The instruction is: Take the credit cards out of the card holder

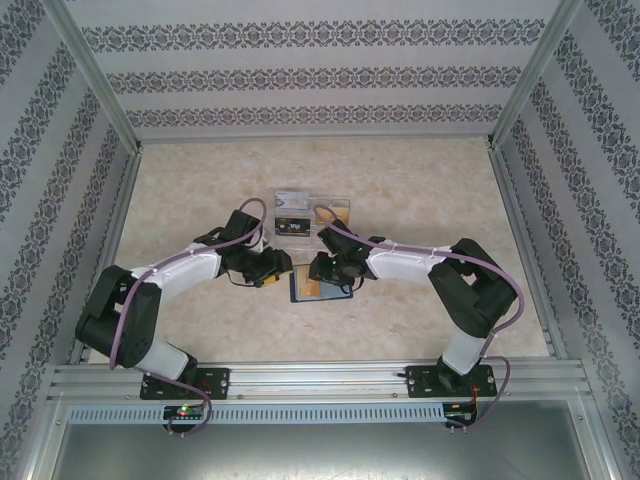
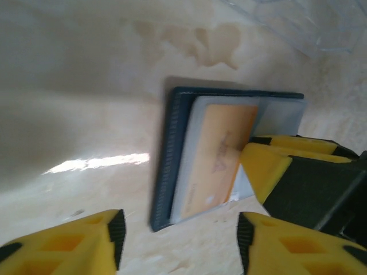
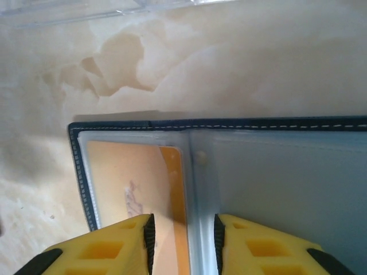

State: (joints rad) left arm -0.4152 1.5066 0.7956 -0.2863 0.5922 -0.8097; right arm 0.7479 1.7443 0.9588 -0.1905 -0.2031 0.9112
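The dark navy card holder (image 1: 330, 291) lies open on the table between my two grippers. An orange credit card (image 2: 221, 149) sits in the clear pocket of its left half (image 3: 132, 177). The right half shows a grey-blue pocket (image 3: 287, 172). My right gripper (image 3: 183, 229) stands over the holder's far part, jaws narrowly open, with the card's right edge and the middle fold between its pads. Its yellow fingers (image 2: 264, 166) rest at the card's corner. My left gripper (image 2: 180, 229) is open over bare table just short of the holder's corner (image 2: 169, 154). In the top view the left gripper (image 1: 278, 270) faces the right gripper (image 1: 322, 268).
A clear plastic compartment box (image 1: 310, 215) stands just beyond the holder, its edge also in the wrist views (image 2: 298, 23) (image 3: 86, 8). The beige marbled table (image 1: 180, 200) is fenced by patterned walls, with a metal rail (image 1: 320, 378) at the near edge.
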